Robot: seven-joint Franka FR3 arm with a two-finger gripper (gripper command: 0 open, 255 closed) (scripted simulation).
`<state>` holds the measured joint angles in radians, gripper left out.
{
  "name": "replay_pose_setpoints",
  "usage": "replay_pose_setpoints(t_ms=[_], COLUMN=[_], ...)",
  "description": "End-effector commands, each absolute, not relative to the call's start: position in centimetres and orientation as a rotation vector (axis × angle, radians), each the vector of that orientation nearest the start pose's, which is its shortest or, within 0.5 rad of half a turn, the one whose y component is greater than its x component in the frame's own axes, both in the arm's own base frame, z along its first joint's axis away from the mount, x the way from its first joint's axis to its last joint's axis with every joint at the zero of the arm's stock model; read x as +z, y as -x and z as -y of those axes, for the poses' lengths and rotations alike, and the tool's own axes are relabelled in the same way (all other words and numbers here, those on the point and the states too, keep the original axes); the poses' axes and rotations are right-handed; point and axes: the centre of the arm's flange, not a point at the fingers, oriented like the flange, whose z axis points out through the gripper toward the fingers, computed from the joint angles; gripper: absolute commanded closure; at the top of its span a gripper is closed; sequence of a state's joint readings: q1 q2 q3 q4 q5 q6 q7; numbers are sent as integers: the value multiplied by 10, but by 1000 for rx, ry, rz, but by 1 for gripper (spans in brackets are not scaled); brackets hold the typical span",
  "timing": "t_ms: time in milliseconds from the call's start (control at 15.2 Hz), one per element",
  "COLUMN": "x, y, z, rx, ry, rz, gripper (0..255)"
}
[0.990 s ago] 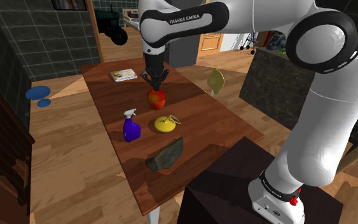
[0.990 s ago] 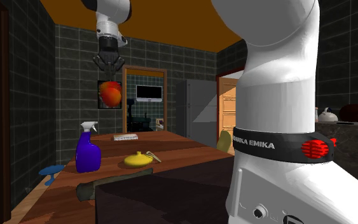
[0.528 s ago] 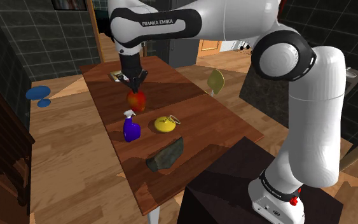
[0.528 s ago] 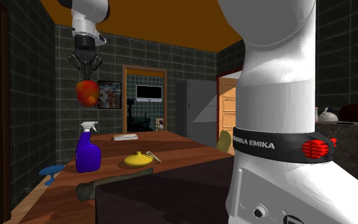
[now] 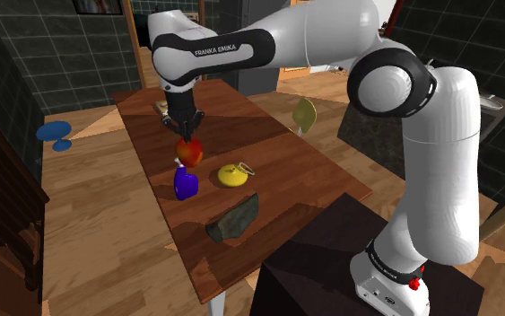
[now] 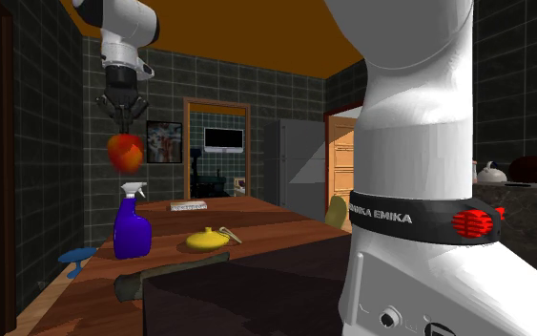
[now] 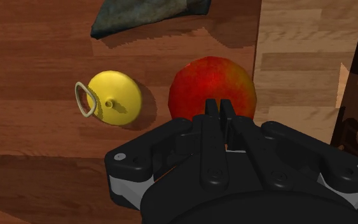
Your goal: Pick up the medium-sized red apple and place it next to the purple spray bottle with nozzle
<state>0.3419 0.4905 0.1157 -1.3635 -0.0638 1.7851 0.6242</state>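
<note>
A red apple (image 5: 188, 151) hangs in the air above the wooden table (image 5: 277, 171), with my black gripper (image 5: 188, 138) shut on its top. Just below it stands the purple spray bottle (image 5: 185, 183) with a pale nozzle. In the second exterior view the apple (image 6: 125, 152) hangs under the gripper (image 6: 124, 133), a little above the bottle (image 6: 132, 227). In the wrist view the fingers (image 7: 212, 109) stand close together on the apple (image 7: 210, 84), which hides the bottle.
A yellow round lid with a ring (image 5: 232, 174) lies beside the bottle, and a dark folded cloth (image 5: 234, 218) lies nearer the stand. A book (image 6: 189, 205) rests at the table's far end. A blue stool (image 5: 55, 133) stands on the floor.
The arm has carried the apple toward the shoulder view's left and downward. It now hangs just over the spray bottle's nozzle. Nothing on the table moved.
</note>
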Motion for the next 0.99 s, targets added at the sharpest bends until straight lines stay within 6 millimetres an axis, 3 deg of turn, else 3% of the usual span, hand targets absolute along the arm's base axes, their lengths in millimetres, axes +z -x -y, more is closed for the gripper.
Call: replay_pose_setpoints(t_ms=[0,924], x=[423,349], y=[-632,-632], z=[-288,-288], rx=[83,83], ry=[3170,3170], rz=[-259,-259], gripper=[255,255])
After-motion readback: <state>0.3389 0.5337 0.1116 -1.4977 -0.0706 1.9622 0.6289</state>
